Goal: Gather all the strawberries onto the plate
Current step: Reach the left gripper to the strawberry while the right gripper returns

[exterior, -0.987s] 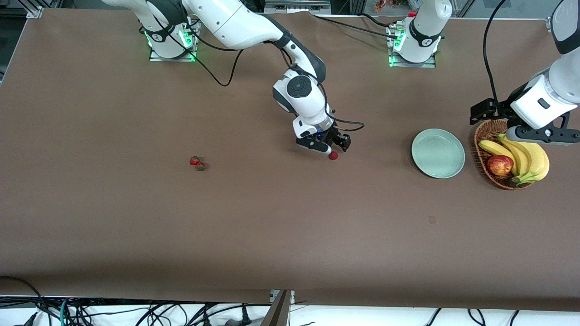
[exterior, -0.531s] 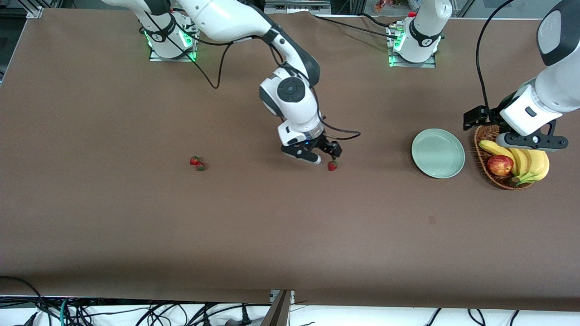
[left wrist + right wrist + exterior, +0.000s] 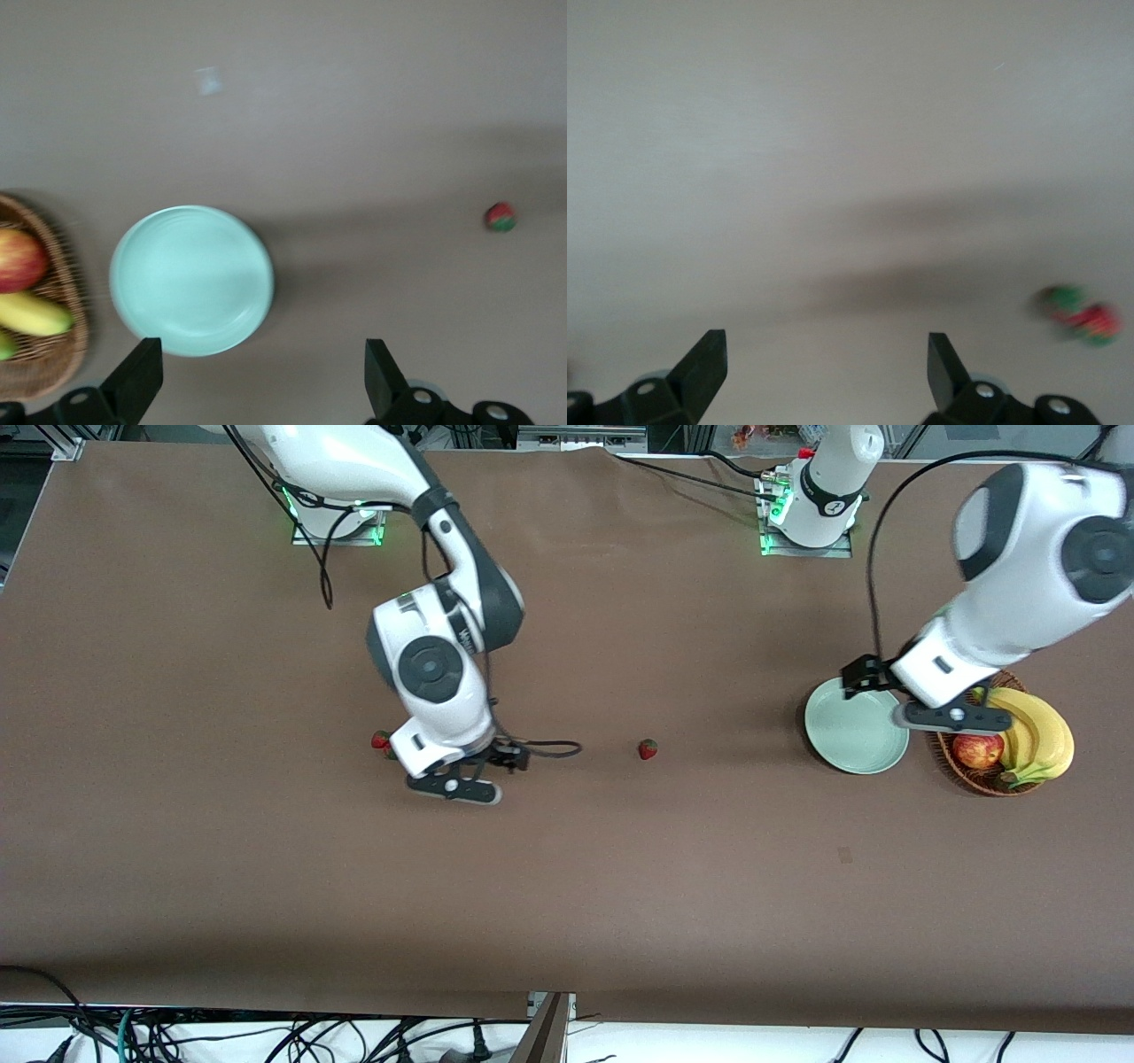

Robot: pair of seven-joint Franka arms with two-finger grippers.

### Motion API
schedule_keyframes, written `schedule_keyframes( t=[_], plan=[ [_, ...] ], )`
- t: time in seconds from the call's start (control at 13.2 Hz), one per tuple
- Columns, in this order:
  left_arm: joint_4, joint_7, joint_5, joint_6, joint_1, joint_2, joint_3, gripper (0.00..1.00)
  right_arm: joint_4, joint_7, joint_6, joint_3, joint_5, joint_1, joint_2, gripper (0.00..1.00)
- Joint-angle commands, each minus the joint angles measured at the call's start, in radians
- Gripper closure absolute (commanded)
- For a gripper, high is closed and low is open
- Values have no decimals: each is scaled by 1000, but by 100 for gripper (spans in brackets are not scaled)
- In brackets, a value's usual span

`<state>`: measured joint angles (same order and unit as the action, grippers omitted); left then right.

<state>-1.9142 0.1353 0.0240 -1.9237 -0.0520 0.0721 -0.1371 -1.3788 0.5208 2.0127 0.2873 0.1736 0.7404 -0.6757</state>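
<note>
Your right gripper (image 3: 456,788) hangs over bare table (image 3: 567,886) in the middle band of the front view, toward the right arm's end. In the right wrist view its fingers (image 3: 700,363) stand wide apart with nothing between them.

Two strawberries (image 3: 381,740) lie touching each other on the table right beside that gripper's wrist, which partly hides them in the front view. They show as a blurred red and green pair (image 3: 1081,317) near the right edge of the right wrist view.

The third strawberry (image 3: 648,749) sits alone near the centre of the front view, well apart from both grippers. You can also see it (image 3: 500,217) at the edge of the left wrist view.

Your left gripper (image 3: 948,717) hovers over the gap where the plate (image 3: 855,726) meets the basket (image 3: 983,779). Its fingers (image 3: 142,372) are spread and empty. The plate (image 3: 190,279) holds no berries and lies just beside the basket (image 3: 53,372) at the left arm's end. The basket carries an apple (image 3: 977,750) and bananas (image 3: 1041,731).
</note>
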Motion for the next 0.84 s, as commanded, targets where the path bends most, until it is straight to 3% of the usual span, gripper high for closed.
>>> schedule_keyframes(
  t=[0.0,0.15,0.3,0.53,0.76],
  plan=[
    [-8,197,13,-127,-3,72,-128,0,-176,-303,6,59,9,-27,90,0],
    [1,353,-15,-236,-3,156,-226,0,-255,-457,17,107,12,-36,104,0],
    [1,485,-96,-345,-9,247,-289,0,-324,-469,21,113,27,-45,123,0],
    [15,709,-309,-443,-44,389,-314,0,-484,-510,115,113,61,-65,179,5],
    [93,855,-455,-457,-61,535,-348,0,-626,-532,221,113,66,-65,214,9]
  ],
)
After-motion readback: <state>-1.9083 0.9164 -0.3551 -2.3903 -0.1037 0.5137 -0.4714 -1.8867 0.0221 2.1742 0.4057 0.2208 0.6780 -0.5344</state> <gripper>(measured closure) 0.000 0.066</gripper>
